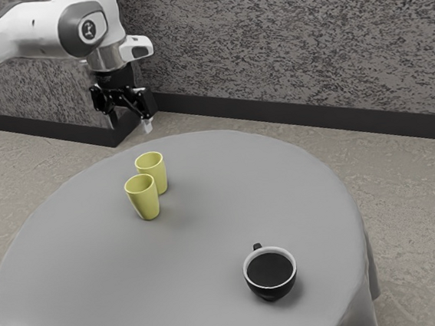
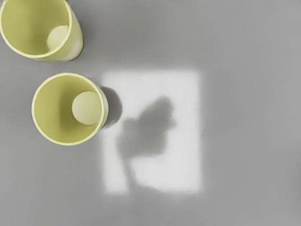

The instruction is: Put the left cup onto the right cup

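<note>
Saw white Franka arm point(image 1: 27, 31) at upper left of exterior frame, with black gripper point(image 1: 129, 124) hanging in the air above the far side of round grey table point(image 1: 99, 290). Read fingers as apart, nothing between them, touching nothing. Spotted round dark emblem point(image 1: 90, 28) on the joint cap; mark on it too small to read.

Found front yellow-green cup point(image 1: 143, 198) left of frame centre, upright, mouth up. Found rear yellow-green cup point(image 1: 152, 171) just behind it and slightly right, the two overlapping in that view. Both stood below the gripper in frame, well clear of it.

Found black mug point(image 1: 270, 274) lower right of centre, upright, handle toward the far side, well apart from the pair.

Checked wrist view: same two cups from above, mouths up, narrow strip of table between them, not touching. Couldn't tell which was which. Noted bright square patch point(image 2: 183, 141) on the tabletop beside them, dark shadow point(image 2: 148, 129) inside it.

Saw speckled grey wall point(image 1: 306, 39) with black baseboard point(image 1: 313, 115) across the top of exterior frame.
</note>
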Motion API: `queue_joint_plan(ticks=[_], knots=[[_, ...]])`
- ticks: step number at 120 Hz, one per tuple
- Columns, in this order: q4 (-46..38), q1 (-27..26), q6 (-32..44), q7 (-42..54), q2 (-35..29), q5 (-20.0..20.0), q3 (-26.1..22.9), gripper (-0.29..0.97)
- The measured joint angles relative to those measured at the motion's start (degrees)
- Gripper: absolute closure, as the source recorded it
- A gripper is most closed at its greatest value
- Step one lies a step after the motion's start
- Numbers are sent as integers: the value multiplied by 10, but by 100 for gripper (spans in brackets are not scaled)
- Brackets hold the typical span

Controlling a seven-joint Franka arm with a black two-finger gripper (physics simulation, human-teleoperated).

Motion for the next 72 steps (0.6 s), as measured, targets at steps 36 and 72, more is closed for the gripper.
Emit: queue_joint_plan(ticks=[36, 72], knots=[[98, 22, 9, 7, 125, -4, -2, 1], [204, 57, 14, 22, 248, -6, -13, 4]])
